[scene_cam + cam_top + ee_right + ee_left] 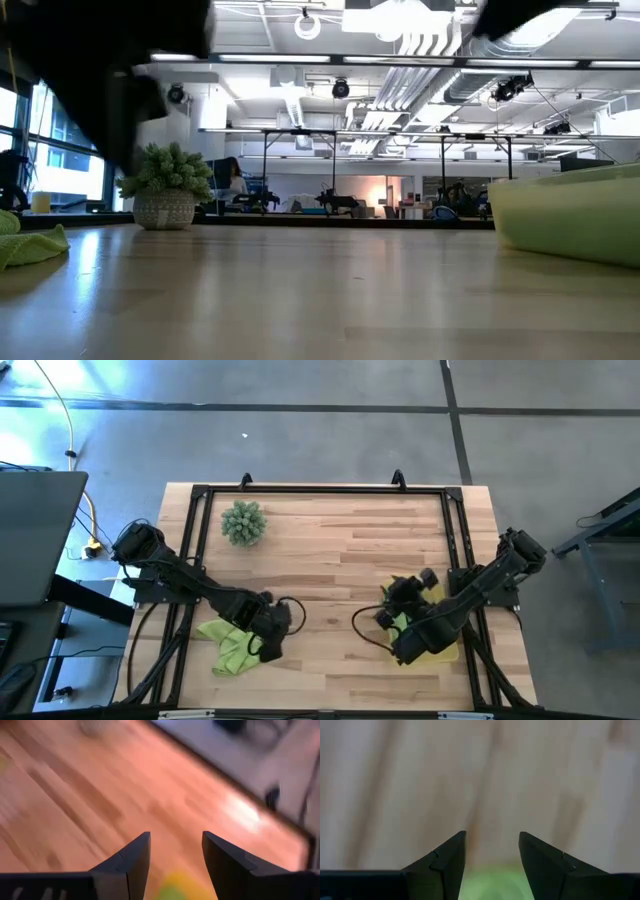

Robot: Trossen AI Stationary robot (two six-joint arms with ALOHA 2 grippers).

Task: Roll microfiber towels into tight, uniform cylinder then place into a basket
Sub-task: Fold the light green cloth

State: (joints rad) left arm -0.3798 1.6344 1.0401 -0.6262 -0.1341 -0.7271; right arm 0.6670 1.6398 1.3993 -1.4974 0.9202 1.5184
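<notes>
While both arms reach in from the left and right sides of the high view, the left gripper [268, 645] sits over a crumpled lime green towel [228, 643] at lower left, and the right gripper [398, 622] hangs at lower right above the yellow basket [447, 652], where a bit of green [400, 622] shows beside the fingers; it is probably a towel lying in the tray, though the arm hides most of it and I cannot tell whether it is rolled. A spiky green plant ball [244, 522] stands well apart at upper left of the table [340, 540]. From the low view, the basket wall [565, 215] fills the right edge, its contents hidden behind the rim, and a fold of the loose towel [32, 245] lies at far left near the potted plant ball [166, 185]. In the left wrist view the two dark fingers [447, 862] stand spread with green cloth [490, 882] blurred between them at the bottom, not pinched. In the right wrist view the fingers [131, 862] are likewise spread and holding nothing, with yellow-green [177, 887] just below. The risk I see: the left-hand towel is bunched, not flat, so rolling it from this state could give a lumpy, loose cylinder that unrolls once released; and a roll dropped from height could spring open in the shallow basket.
</notes>
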